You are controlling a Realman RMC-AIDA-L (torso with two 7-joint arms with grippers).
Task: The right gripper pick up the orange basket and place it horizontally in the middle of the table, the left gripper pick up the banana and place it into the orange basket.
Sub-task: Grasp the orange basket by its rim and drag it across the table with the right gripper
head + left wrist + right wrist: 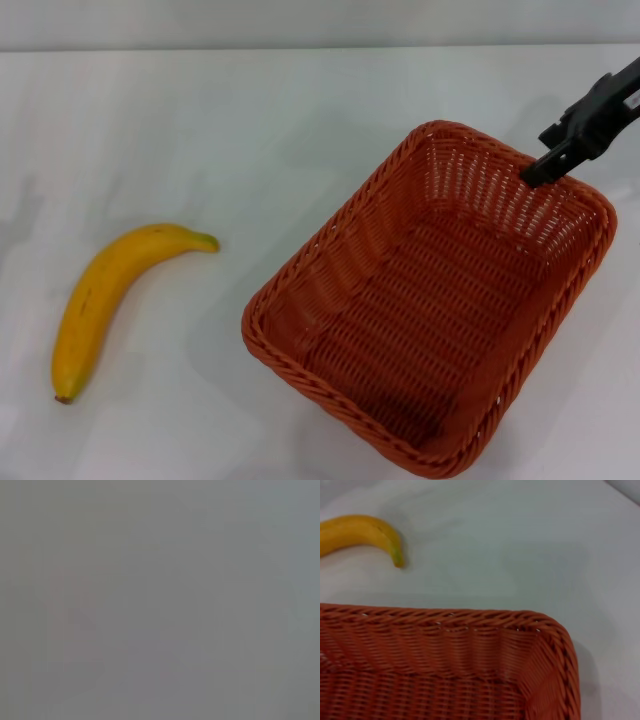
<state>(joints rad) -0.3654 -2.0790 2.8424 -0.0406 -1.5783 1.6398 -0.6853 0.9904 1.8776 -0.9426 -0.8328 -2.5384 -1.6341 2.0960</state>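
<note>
The orange basket (pixel 300 330) stands on the white table (pixel 250 130) at the right, turned diagonally and with nothing inside it. My right gripper (pixel 540 168) reaches in from the upper right and meets the basket's far rim. The right wrist view looks down on a corner of the basket's rim (pixel 445 622), with the banana's stem end (pixel 365 532) beyond it. The yellow banana (pixel 110 300) lies alone on the table at the left, well apart from the basket. The left gripper is out of view, and the left wrist view shows only flat grey.
The table's far edge (pixel 320 48) runs along the top of the head view. Bare white tabletop lies between the banana and the basket.
</note>
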